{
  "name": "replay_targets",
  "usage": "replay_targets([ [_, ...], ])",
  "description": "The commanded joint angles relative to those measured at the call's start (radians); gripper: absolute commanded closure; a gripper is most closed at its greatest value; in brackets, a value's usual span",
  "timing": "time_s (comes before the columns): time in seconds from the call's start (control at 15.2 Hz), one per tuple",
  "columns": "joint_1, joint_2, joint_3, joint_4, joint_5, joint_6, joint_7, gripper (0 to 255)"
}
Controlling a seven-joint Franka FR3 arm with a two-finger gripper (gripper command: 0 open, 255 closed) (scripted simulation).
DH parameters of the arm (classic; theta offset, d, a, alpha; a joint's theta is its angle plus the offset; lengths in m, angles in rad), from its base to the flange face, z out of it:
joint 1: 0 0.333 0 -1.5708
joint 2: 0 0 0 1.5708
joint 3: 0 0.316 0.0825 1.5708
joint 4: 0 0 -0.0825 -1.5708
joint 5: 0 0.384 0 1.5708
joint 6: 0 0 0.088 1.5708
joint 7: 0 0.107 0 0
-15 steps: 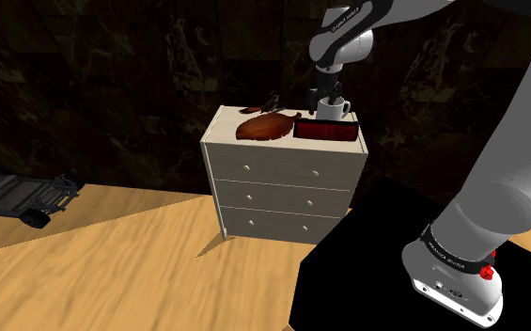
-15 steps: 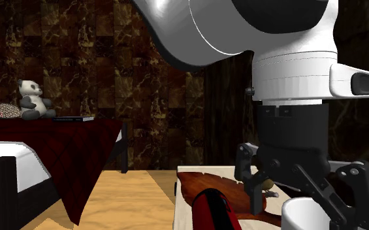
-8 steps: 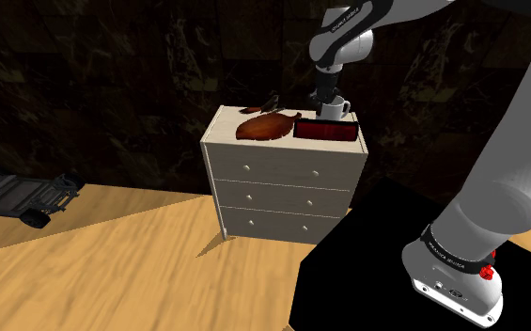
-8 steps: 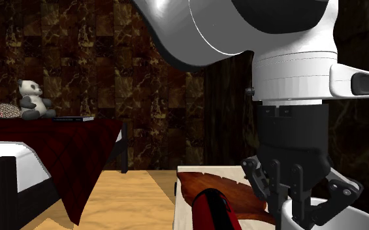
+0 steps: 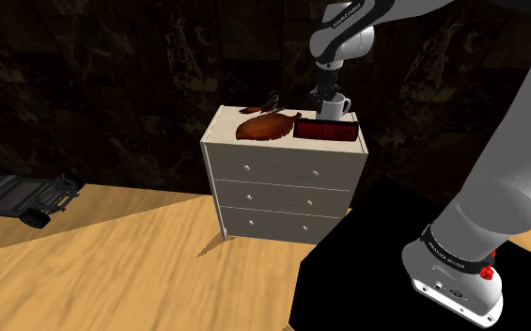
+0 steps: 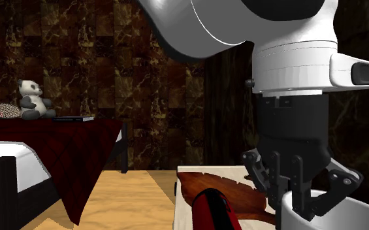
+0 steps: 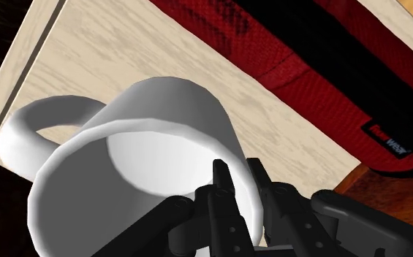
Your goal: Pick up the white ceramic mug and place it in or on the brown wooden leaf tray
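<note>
Contact is plain in the wrist view: we see the black gripper [image 7: 239, 175] clamped on the white mug [image 7: 135, 142]. One finger is inside the cup and the other outside, with the cup's wall pinched between them. The mug's handle points away from the fingers, toward an edge of the pale wooden dresser [image 7: 117, 51] top. A red case [image 7: 307, 80] with black trim lies just beside the mug.

In the shoulder view we find the mug at the far right of the dresser top, behind the red case, with the arm coming down on it from above. We cannot tell whether its base touches the wood. The brown leaf tray [image 5: 265, 126] lies on the same top, just to that view's left of the case and apart from the mug. A small dark object [image 5: 273, 99] stands behind the tray. The dresser has three drawers and stands on a light wooden floor [image 5: 113, 263].

In the second exterior view the mug's rim shows at the lower right beneath the gripper, with the tray beyond it. Far off at that view's left, a toy panda [image 6: 29, 98] sits on a surface draped in dark red cloth.
</note>
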Motion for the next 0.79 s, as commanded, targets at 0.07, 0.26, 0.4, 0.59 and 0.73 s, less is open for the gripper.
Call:
replay_targets([
  [0.07,0.001,-0.022,-0.001,0.015,-0.006,-0.036,0.004,255],
  [0.26,0.002,-0.042,-0.002,0.034,-0.012,-0.074,0.007,255],
  [0.4,0.002,-0.054,-0.003,0.047,-0.016,-0.099,0.009,255],
  [0.59,0.003,-0.070,-0.003,0.068,-0.020,-0.137,0.012,255],
  [0.73,0.004,-0.081,-0.003,0.084,-0.023,-0.162,0.014,255],
])
